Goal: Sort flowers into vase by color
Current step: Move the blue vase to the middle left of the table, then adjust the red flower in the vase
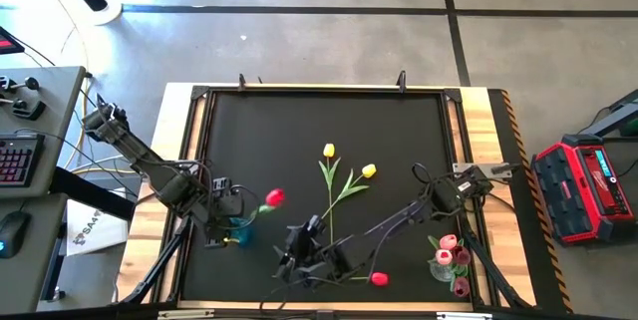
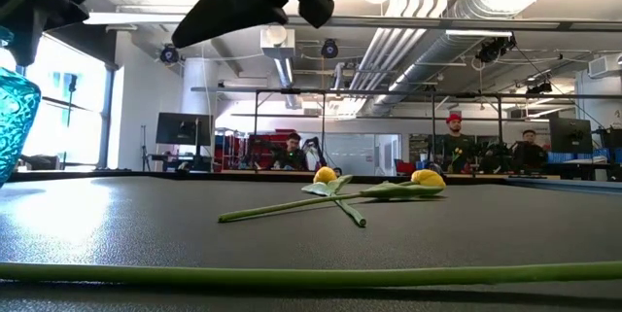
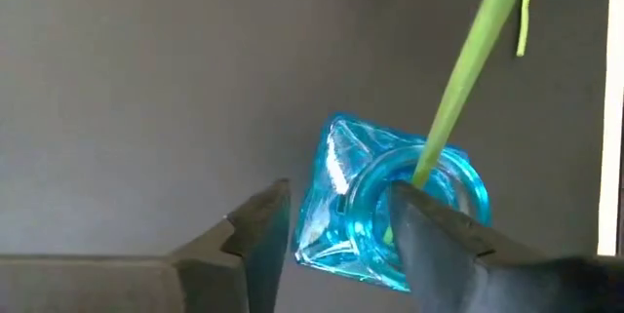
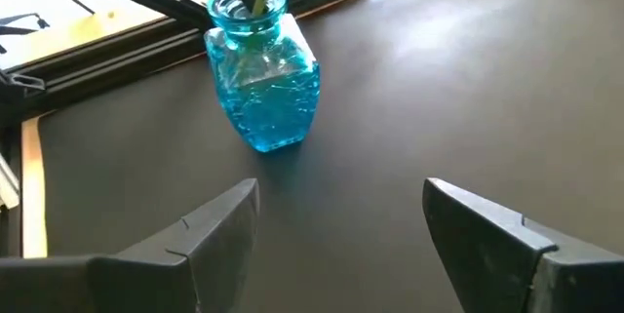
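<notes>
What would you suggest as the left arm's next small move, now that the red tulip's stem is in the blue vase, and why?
Probably lift the left gripper straight up and clear. Its fingers stand open above the blue vase, and the red tulip has its stem down in the neck, so the drop looks done. The right gripper waits open nearby.

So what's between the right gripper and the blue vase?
Nothing: in the right wrist view only bare black mat lies between the right gripper and the blue vase.

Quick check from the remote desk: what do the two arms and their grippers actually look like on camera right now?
Both arms are dark, jointed links with black cables along them. The left gripper has two dark grey, wedge-shaped fingers with angular edges; the right gripper has the same flat, slab-like dark fingers. A small yellow mark is visible on the left gripper.
</notes>
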Robot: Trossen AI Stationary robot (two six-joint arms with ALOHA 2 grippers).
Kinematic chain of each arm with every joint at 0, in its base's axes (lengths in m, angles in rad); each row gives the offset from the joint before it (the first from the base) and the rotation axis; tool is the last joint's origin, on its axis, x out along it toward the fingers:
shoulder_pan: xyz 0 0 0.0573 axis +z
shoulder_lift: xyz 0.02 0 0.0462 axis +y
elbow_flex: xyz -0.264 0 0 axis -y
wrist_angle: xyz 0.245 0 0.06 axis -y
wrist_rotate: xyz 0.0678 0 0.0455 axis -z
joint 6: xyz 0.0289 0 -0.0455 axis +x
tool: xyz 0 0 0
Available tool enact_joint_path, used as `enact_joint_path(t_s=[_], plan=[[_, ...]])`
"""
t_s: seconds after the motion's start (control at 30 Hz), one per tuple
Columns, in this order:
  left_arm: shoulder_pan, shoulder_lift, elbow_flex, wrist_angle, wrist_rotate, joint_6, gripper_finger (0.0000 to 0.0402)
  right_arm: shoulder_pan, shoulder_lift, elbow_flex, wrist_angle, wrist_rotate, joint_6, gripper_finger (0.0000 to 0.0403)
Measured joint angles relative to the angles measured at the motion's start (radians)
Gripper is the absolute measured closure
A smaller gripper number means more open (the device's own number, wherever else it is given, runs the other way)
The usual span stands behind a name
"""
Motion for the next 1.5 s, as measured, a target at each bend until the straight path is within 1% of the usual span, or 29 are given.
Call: enact_joint_path(t_s=[0.13,0.43,0.57,0.73,0.87,1.03,1.1,1.2,1.37,1.5], plan=[[-0.001,-0.023,0.0,-0.002,0.008,0.0,0.0228,-0.001,0.0,0.0,-0.001,0.0,-0.027,0.0126],[-0.016,-0.105,0.0,-0.05,0.018,0.01,0.0227,-0.016,0.0,0.0,0.001,-0.024,-0.028,0.0126],[-0.016,-0.139,0.0,-0.051,0.018,0.01,0.0227,-0.025,0.0,0.0,0.025,-0.028,-0.031,0.0126],[-0.033,-0.182,0.0,-0.052,0.022,0.01,0.0227,-0.033,0.0,0.0,0.09,-0.037,-0.081,0.0126],[-0.081,-0.239,0.0,-0.06,-0.046,-0.013,0.0227,-0.042,0.0,0.0,0.167,-0.001,-0.138,0.0126],[-0.188,-0.334,0.0,-0.077,-0.182,-0.053,0.0227,-0.101,0.03,0.0,0.369,-0.007,-0.222,0.0126],[-0.242,-0.364,0.0,-0.077,-0.245,-0.073,0.0227,-0.131,0.048,-0.001,0.438,-0.038,-0.264,0.0126],[-0.322,-0.388,0.0,-0.076,-0.313,-0.099,0.0227,-0.165,0.054,-0.001,0.536,-0.087,-0.312,0.0126],[-0.427,-0.389,0.0,-0.077,-0.379,-0.123,0.0227,-0.189,0.054,-0.001,0.633,-0.145,-0.408,0.0126],[-0.475,-0.387,0.0,-0.077,-0.424,-0.123,0.0227,-0.203,0.054,0.0,0.67,-0.208,-0.437,0.0133]])
